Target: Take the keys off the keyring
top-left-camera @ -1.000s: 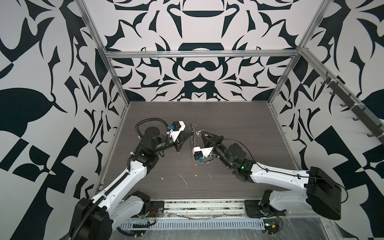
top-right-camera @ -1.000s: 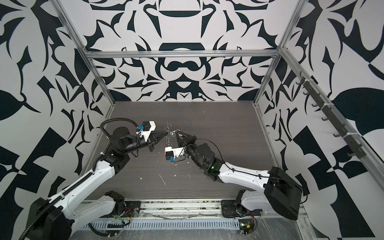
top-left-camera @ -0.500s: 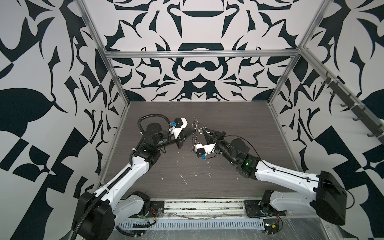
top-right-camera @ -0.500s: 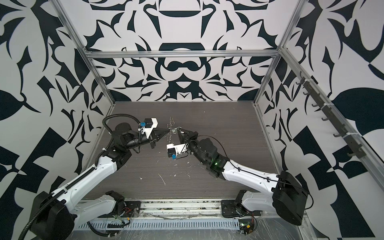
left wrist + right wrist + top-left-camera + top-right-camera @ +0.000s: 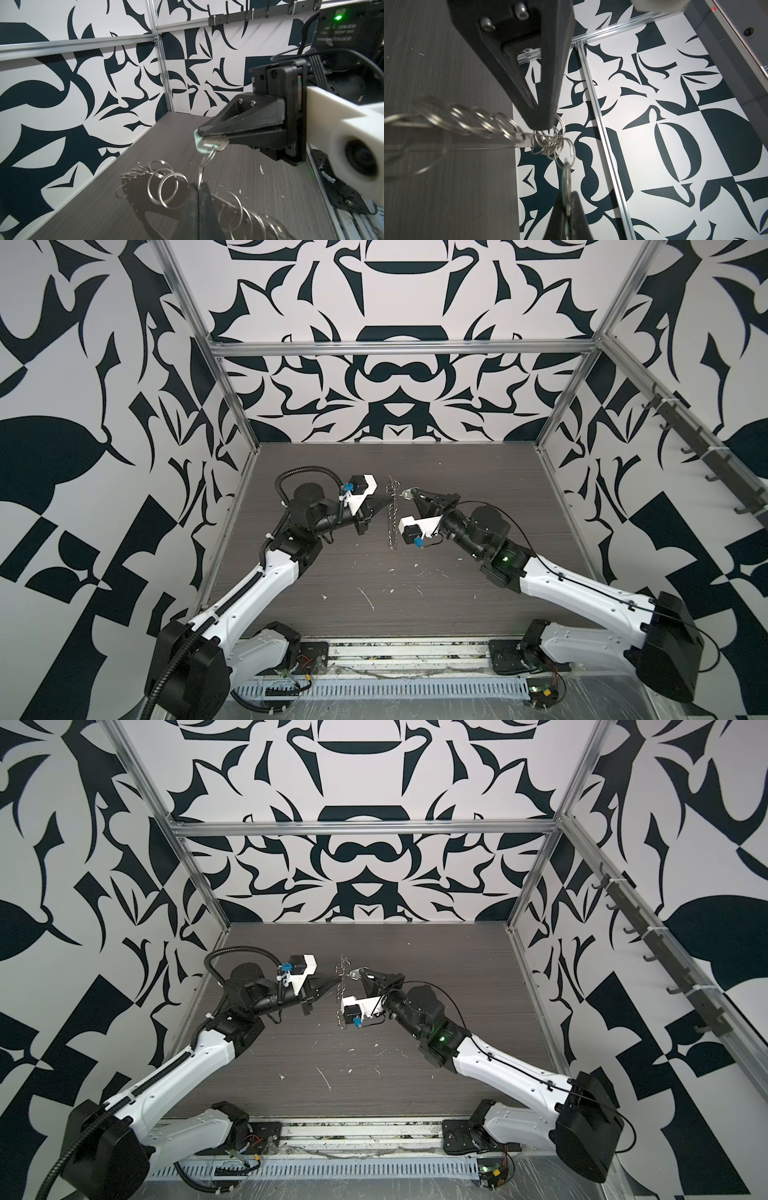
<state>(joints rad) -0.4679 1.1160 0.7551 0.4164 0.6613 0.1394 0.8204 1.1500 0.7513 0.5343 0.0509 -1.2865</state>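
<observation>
Key: pale mint tag [image 5: 207, 144], held in the air above the middle of the table [image 5: 457, 614], linked to the keyring by one small ring.
Keyring: chain of silver rings [image 5: 392, 526], dangling between both arms.
Right gripper [image 5: 200, 133]: clamped on the key.
Left gripper [image 5: 390, 500]: pinched tight on a keyring ring, just beside the key.

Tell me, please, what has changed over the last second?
Both arms carried their load together toward the back of the table: the left gripper with the keyring, the right gripper with the key. Nothing was taken or released; both stay shut, and the key still hangs on the keyring.
</observation>
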